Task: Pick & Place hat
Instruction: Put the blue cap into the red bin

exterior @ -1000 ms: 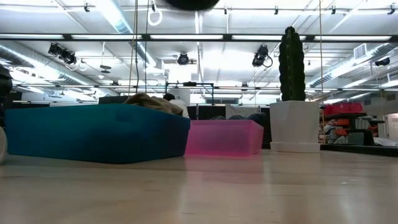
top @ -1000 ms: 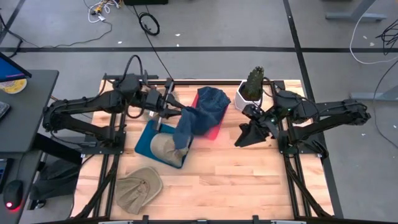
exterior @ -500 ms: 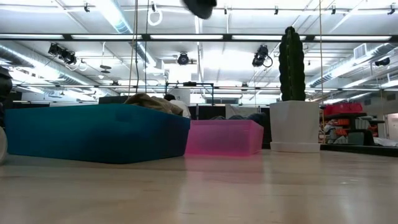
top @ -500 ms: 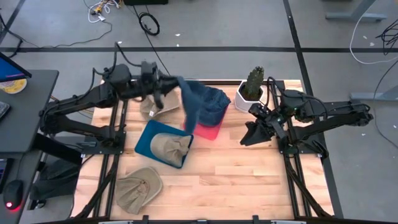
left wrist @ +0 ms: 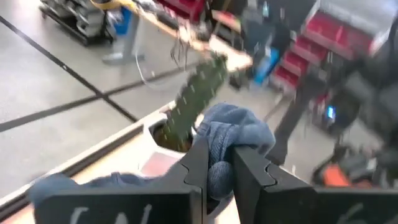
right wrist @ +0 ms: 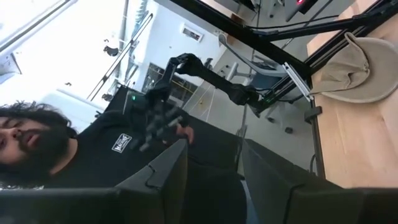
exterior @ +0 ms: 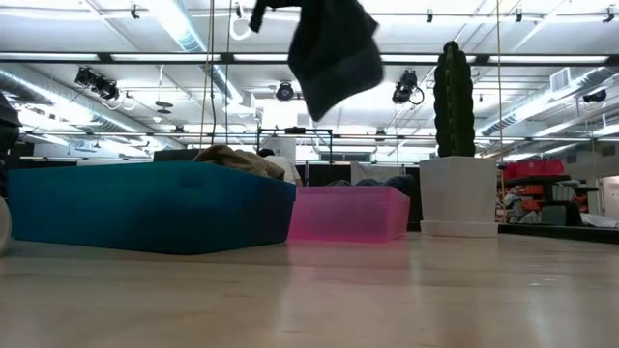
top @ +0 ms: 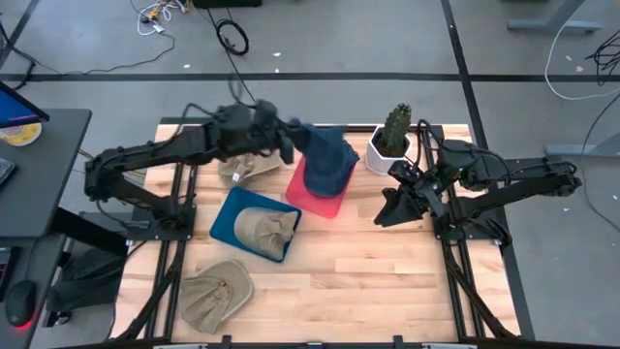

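Observation:
My left gripper [top: 284, 143] is shut on a blue denim hat [top: 325, 163], which hangs in the air over the pink bin [top: 312, 199]. In the low view the hat [exterior: 334, 48] is well above the pink bin [exterior: 348, 213]. In the left wrist view the denim [left wrist: 239, 127] bulges up between my fingers. My right gripper [top: 392, 208] is open and waits over the table's right part, touching nothing. A tan hat [top: 263, 227] lies in the blue bin [top: 229, 221]. My left gripper pinches a bunched fold of the denim hat [left wrist: 217, 173] between its two fingers [left wrist: 198, 163]. It comes level from the table's left. The hat is lifted clear and hangs slack beside and below the fingers, above the pink bin.
A tan hat [top: 218, 291] lies on the table near the front left. Another tan hat [top: 242, 171] lies behind the blue bin. A cactus in a white pot [top: 392, 136] stands by the far edge, right of the pink bin. A person [right wrist: 68, 149] shows in the right wrist view.
My left gripper moved from beside the blue bin toward the far edge, then swung right toward the pink bin, still shut on the denim hat. The hat swung with it and now hangs over the pink bin, dropping into the low view's top. My right gripper drifted slightly right.

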